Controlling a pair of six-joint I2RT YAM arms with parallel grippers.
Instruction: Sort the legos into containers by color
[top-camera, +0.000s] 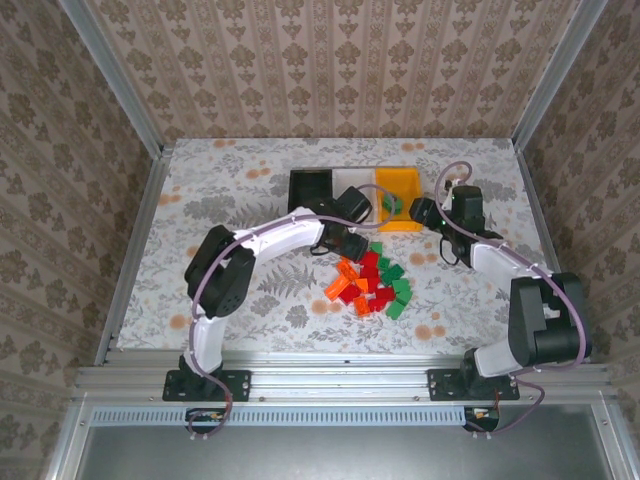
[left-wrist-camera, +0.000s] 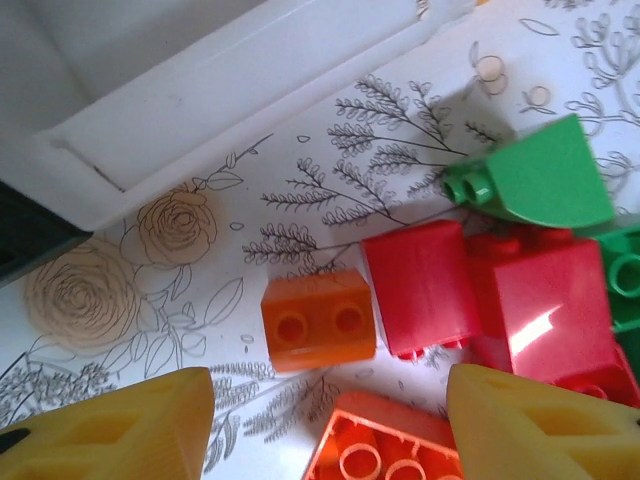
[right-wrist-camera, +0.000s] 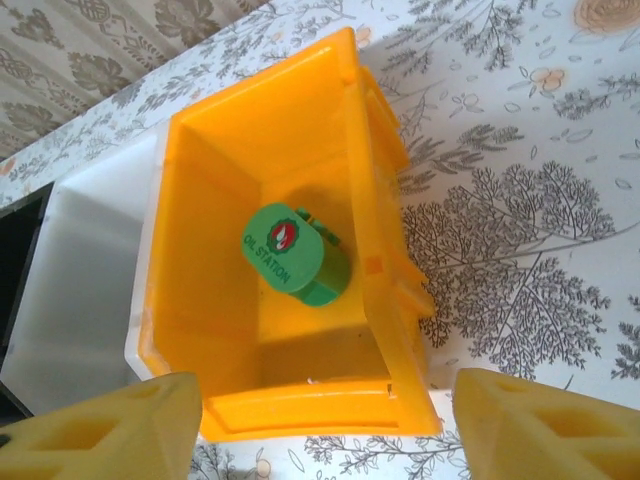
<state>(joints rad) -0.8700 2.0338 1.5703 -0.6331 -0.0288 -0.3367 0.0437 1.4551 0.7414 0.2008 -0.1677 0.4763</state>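
I am early in the sort. The orange-yellow bin (right-wrist-camera: 200, 230), at the right end of the row of three at the far side of the bench (top-camera: 230, 180), holds one green piece (right-wrist-camera: 290, 252) with a round sticker on top. It lies loose on the bin floor. That is the only brick I can confirm as sorted.

What I see of the white bin (left-wrist-camera: 230, 90), in the middle of the row, looks empty. I cannot read the inside of the black bin (top-camera: 310, 186) on the left.

Nearly all the legos (top-camera: 370, 285) lie in a loose heap on the bench, near side of the bins, with orange, red and green mixed together.

The right jaws hang above the near edge of the orange-yellow bin, spread apart with nothing between them.

The left jaws hover low over the far left edge of the heap, also parted and empty. A small orange brick (left-wrist-camera: 318, 320) lies just ahead of them and a flat orange piece (left-wrist-camera: 385, 455) lies below the gap. Red bricks (left-wrist-camera: 420, 285) touch one another just right of the small orange brick, and a green brick (left-wrist-camera: 545, 175) lies beyond them.

I judge that almost the whole job remains.
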